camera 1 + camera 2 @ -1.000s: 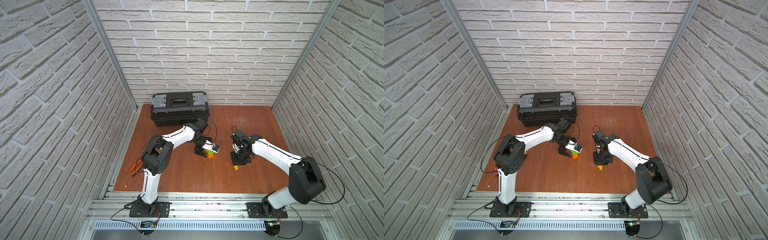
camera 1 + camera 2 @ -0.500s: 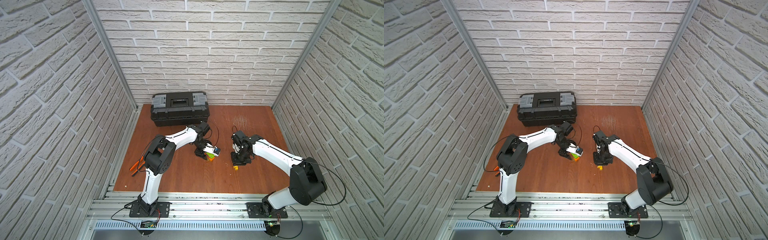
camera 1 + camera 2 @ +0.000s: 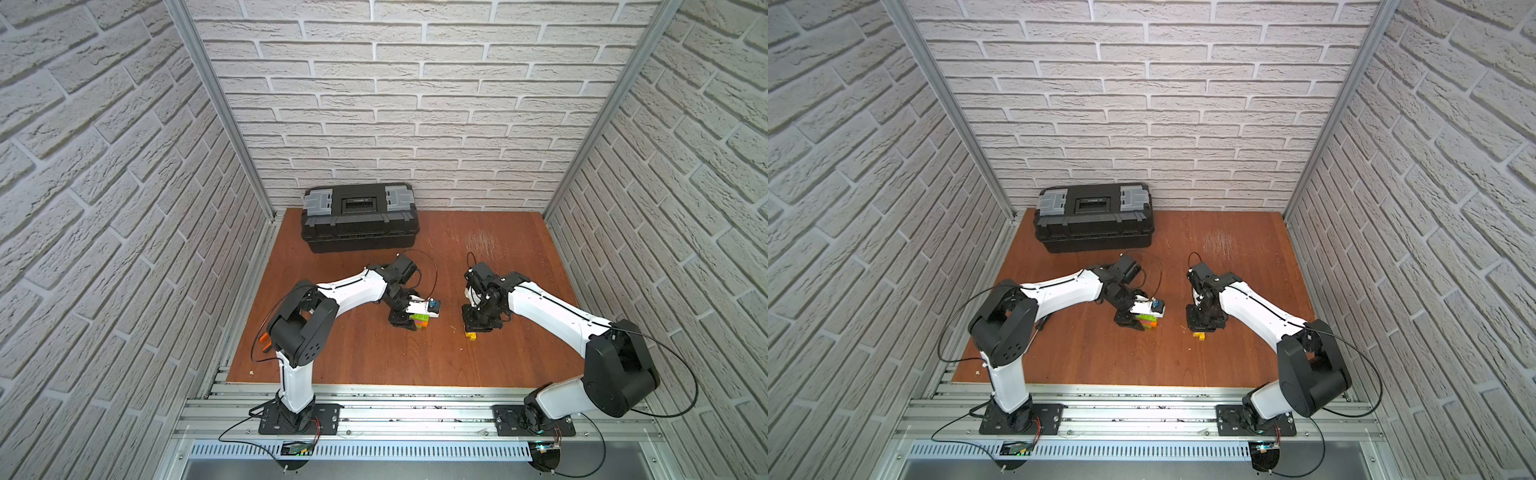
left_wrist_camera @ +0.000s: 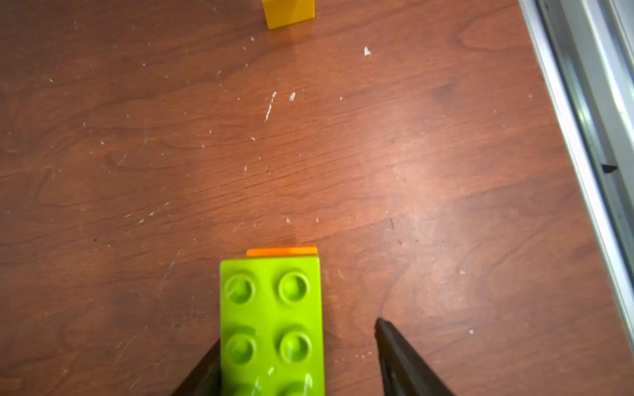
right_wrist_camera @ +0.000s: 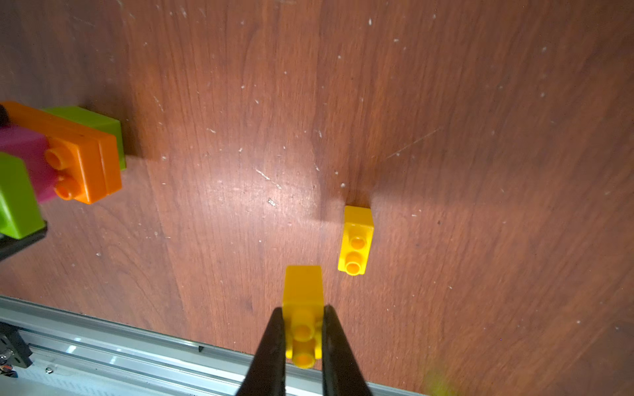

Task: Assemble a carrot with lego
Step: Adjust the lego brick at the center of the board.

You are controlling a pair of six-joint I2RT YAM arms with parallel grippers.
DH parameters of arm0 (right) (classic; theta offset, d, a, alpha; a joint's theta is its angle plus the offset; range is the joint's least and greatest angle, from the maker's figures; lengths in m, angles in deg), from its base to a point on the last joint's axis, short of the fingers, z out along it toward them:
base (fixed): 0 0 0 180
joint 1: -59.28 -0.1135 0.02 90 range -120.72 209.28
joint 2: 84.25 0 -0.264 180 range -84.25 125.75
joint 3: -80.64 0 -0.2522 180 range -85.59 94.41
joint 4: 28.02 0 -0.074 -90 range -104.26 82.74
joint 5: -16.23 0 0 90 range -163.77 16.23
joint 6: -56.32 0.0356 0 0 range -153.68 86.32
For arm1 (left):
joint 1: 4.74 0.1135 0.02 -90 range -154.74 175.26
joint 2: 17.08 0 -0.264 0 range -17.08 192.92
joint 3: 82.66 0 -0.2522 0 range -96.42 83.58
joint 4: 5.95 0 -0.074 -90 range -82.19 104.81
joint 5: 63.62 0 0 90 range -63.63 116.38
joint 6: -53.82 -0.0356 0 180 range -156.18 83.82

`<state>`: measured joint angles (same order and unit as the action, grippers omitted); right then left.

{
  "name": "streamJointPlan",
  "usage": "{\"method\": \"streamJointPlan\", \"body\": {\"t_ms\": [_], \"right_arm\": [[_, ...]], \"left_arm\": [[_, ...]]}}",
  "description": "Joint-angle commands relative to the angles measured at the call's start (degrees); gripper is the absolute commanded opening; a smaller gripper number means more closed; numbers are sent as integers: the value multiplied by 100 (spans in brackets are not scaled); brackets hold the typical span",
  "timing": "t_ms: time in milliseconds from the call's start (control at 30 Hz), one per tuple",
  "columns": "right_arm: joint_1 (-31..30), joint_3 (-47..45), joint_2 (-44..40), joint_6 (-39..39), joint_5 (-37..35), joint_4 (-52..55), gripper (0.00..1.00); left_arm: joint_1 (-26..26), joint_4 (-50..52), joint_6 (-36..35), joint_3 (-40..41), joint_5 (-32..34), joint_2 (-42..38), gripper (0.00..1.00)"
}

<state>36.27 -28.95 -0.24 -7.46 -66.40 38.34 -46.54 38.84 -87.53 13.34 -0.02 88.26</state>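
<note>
On the tabletop (image 3: 374,361), the carrot (image 3: 421,321) lies at nine o'clock from the right claw (image 5: 303,310), which pinches a yellow brick (image 5: 303,286); left claw (image 4: 296,332) open.

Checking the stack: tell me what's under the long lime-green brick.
An orange brick edge peeks out below the lime-green brick; the right wrist view shows a pink brick between them. The rest underneath is covered.

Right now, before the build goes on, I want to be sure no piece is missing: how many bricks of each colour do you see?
Orange bricks: 2, a faint seam between them
Lime-green bricks: 2
Pink brick: 1
Yellow bricks: 2, one loose on the table, one in the right gripper
Total: 7
</note>
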Motion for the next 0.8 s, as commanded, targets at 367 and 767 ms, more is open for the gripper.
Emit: {"method": "streamJointPlan", "body": {"t_ms": [367,767], "right_arm": [[38,216,-273,50,25,149,3],[39,383,-299,81,33,166,2]], "left_arm": [[251,-3717,2043,2410,144,-1547,98],[1177,-6360,3263,3383,-1766,-1707,91]]}}
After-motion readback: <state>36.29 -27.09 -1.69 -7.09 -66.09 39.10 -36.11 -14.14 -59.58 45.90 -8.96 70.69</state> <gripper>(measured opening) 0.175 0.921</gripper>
